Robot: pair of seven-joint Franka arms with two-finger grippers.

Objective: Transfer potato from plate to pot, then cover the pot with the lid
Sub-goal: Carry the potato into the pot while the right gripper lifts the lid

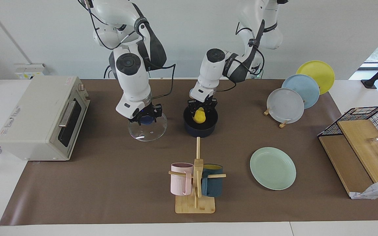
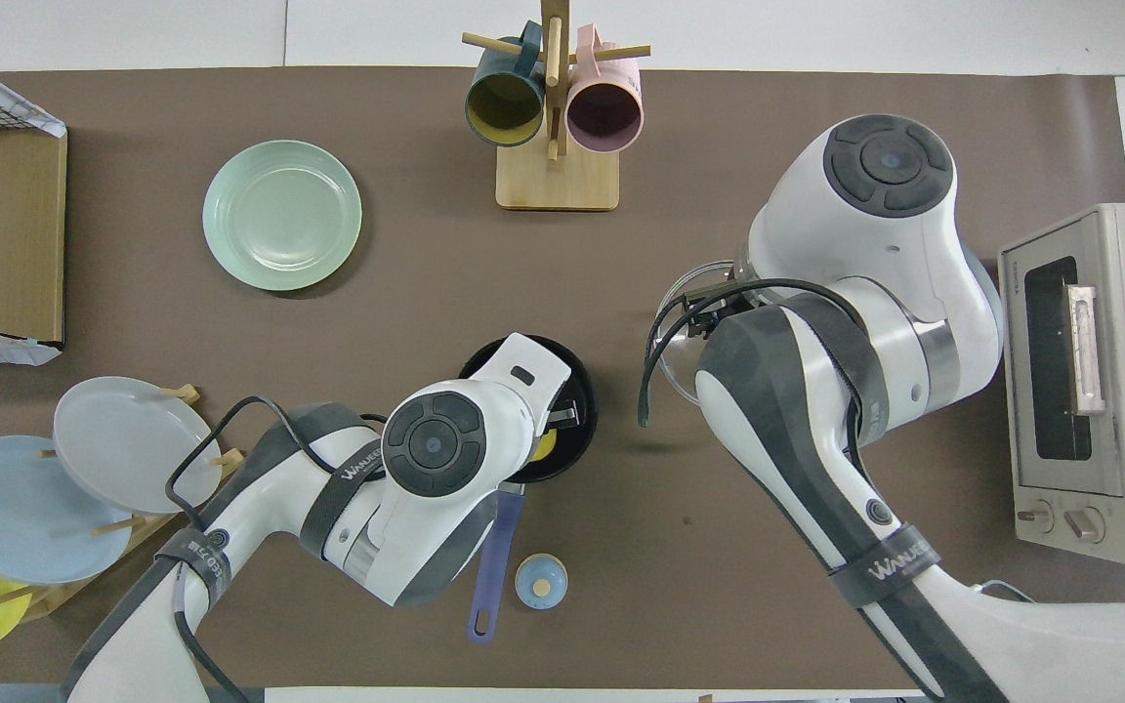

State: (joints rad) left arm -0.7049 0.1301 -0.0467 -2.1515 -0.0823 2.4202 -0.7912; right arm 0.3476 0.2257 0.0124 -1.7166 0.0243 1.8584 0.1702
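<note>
The yellow potato (image 1: 200,115) hangs in the mouth of the navy pot (image 1: 200,130), with my left gripper (image 1: 201,110) shut on it from above. In the overhead view the left hand covers most of the pot (image 2: 579,395), and only a sliver of the potato (image 2: 545,447) shows. The pot's blue handle (image 2: 494,561) points toward the robots. The mint-green plate (image 1: 273,168) lies bare, farther from the robots. The glass lid (image 1: 149,132) is held up beside the pot toward the right arm's end. My right gripper (image 1: 146,118) is shut on its blue knob.
A toaster oven (image 1: 41,118) stands at the right arm's end. A mug rack (image 1: 196,183) stands farther out than the pot. Upright plates in a rack (image 1: 294,98) and a wire-and-wood shelf (image 1: 363,144) are at the left arm's end. A small bell (image 2: 541,581) sits by the pot handle.
</note>
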